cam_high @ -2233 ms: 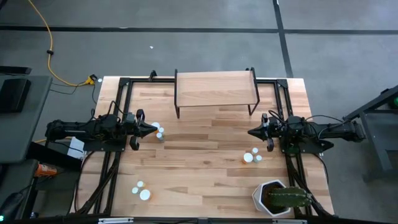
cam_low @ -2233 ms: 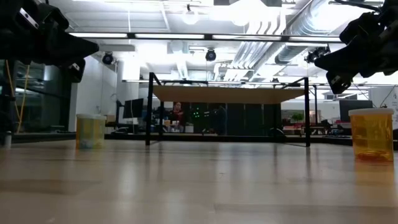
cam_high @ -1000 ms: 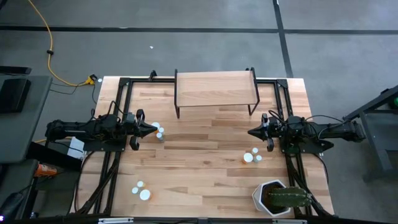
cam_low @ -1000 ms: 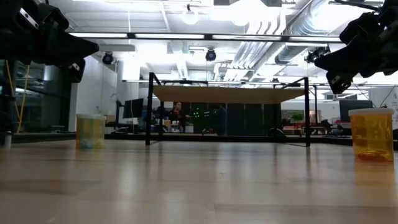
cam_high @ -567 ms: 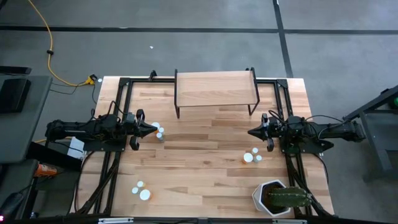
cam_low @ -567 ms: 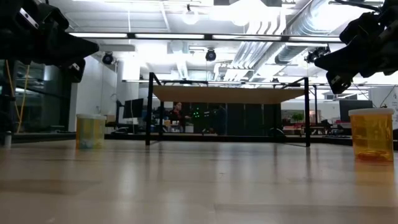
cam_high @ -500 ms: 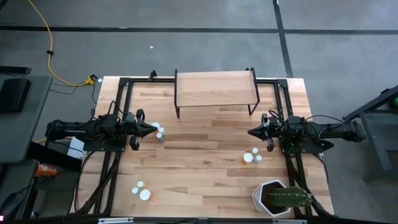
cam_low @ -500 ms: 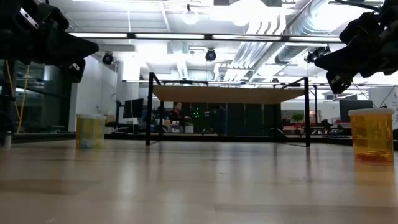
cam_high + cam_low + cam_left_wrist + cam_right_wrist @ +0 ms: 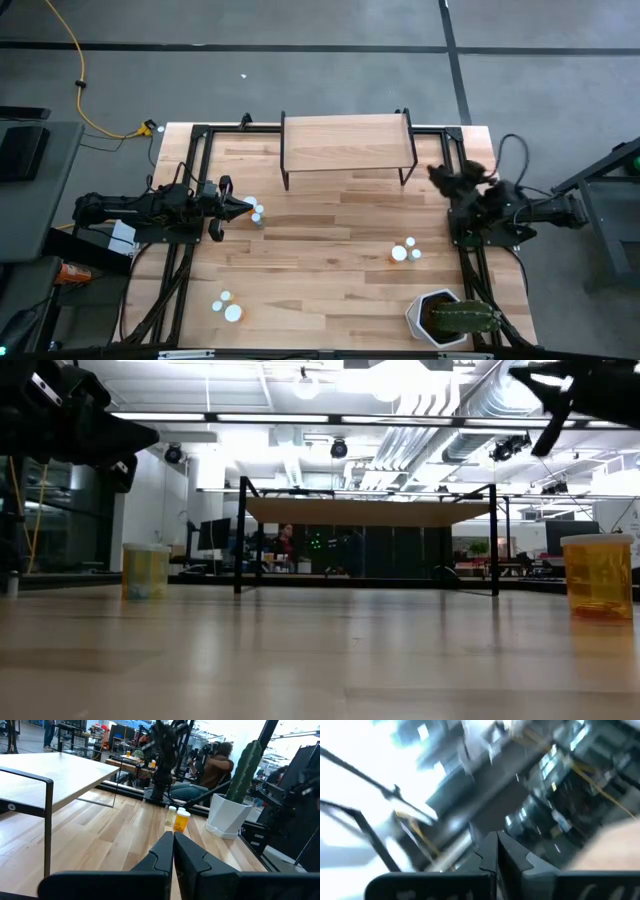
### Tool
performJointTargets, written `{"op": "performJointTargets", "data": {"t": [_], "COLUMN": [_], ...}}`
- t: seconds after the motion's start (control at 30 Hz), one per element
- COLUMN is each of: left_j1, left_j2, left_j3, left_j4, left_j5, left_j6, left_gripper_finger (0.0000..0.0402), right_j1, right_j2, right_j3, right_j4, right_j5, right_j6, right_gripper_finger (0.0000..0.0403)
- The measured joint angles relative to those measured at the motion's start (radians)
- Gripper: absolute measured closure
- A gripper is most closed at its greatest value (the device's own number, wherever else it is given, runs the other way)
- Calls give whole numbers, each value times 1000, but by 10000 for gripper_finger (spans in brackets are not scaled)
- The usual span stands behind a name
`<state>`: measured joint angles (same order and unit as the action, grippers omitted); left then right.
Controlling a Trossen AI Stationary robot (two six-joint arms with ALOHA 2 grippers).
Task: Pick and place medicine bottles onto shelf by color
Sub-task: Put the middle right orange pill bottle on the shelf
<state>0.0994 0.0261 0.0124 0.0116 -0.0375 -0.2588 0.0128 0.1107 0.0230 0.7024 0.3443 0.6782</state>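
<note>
Wooden tabletop (image 9: 330, 290) carries scattered medicine bottles (image 9: 405, 249); left claw (image 9: 247, 207) and right claw (image 9: 434, 172) both hang closed, empty.

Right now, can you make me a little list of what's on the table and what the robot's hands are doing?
shelf: empty, at the table's far edge
bottles: small clusters on the table, none on the shelf
plant pot: near right corner
left end effector: shut, holding nothing, beside three bottles
right end effector: shut, holding nothing, by the shelf's right legs

Right wrist view motion-blurred; no bottles or plant pot in it.
</note>
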Motion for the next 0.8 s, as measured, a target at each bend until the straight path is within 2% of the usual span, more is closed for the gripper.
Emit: {"op": "performJointTargets", "data": {"t": [0.13, 0.2, 0.3, 0.43, 0.5, 0.67, 0.8], "left_j1": [0, 0, 0, 0, 0, 0, 0], "left_j2": [0, 0, 0, 0, 0, 0, 0], "left_j3": [0, 0, 0, 0, 0, 0, 0], "left_j4": [0, 0, 0, 0, 0, 0, 0], "left_j5": [0, 0, 0, 0, 0, 0, 0], "left_j6": [0, 0, 0, 0, 0, 0, 0], "left_gripper_finger": [398, 398, 398, 398, 398, 398, 398], "right_j1": [0, 0, 0, 1, 1, 1, 1], "right_j2": [64, 117, 193, 310, 375, 534, 656], "right_j3": [129, 223, 396, 624, 722, 911, 1040], "right_j4": [-39, -164, -472, -926, -1087, -1239, -1373], "right_j5": [8, 3, -50, -123, -166, -371, -492], "right_j6": [-29, -27, 8, 100, 131, 125, 83], "right_gripper_finger": [401, 394, 363, 289, 245, 134, 82]}}
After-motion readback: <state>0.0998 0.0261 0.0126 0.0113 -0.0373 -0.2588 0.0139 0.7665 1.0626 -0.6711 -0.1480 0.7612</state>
